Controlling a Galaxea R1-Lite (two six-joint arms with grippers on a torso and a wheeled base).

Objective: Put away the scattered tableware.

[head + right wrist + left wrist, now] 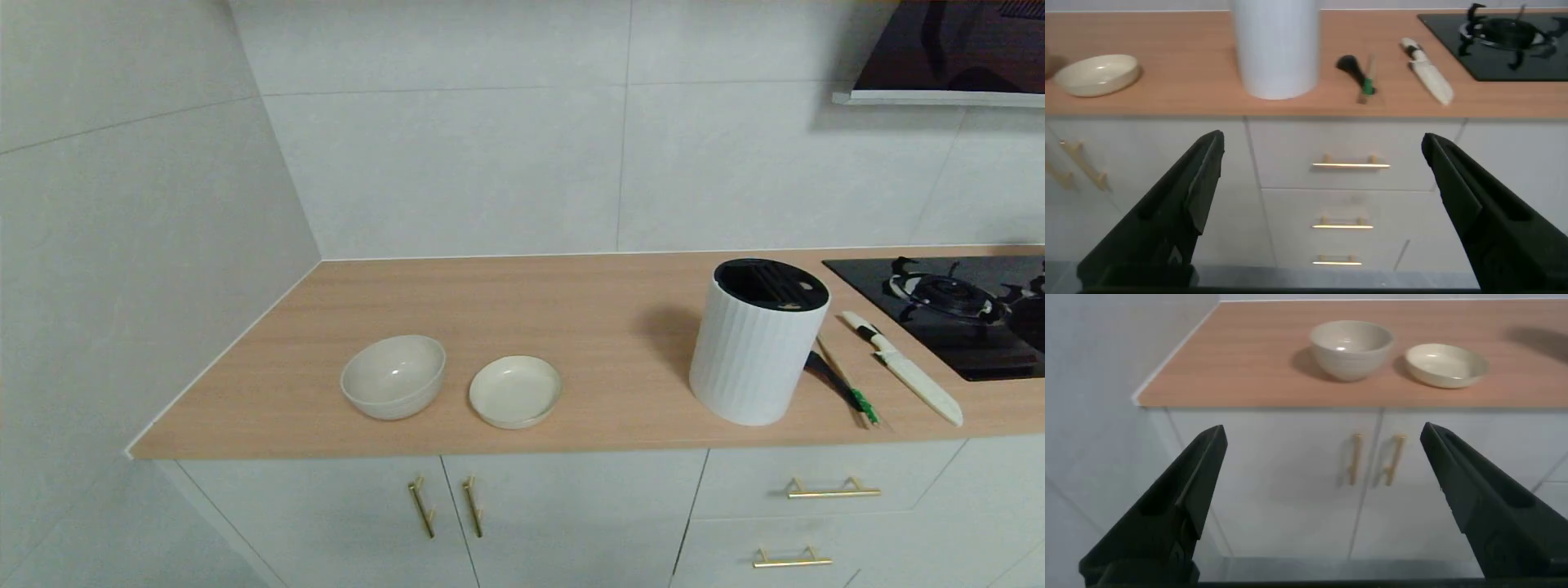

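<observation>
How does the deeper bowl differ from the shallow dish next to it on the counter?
The bowl is deep with tall curved walls; the dish is shallow and low-rimmed. The bowl sits nearer the corner wall, the dish nearer the white ribbed holder. Both are off-white, upright, empty, and rest apart near the front edge of the counter.

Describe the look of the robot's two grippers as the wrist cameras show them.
The left gripper has two matte black fingers. Each is a flat-sided wedge, broad near the camera and tapering to a blunt tip, with bevelled edges. The right gripper looks the same, with two plain black tapering fingers and a dark bar between them at the base.
</observation>
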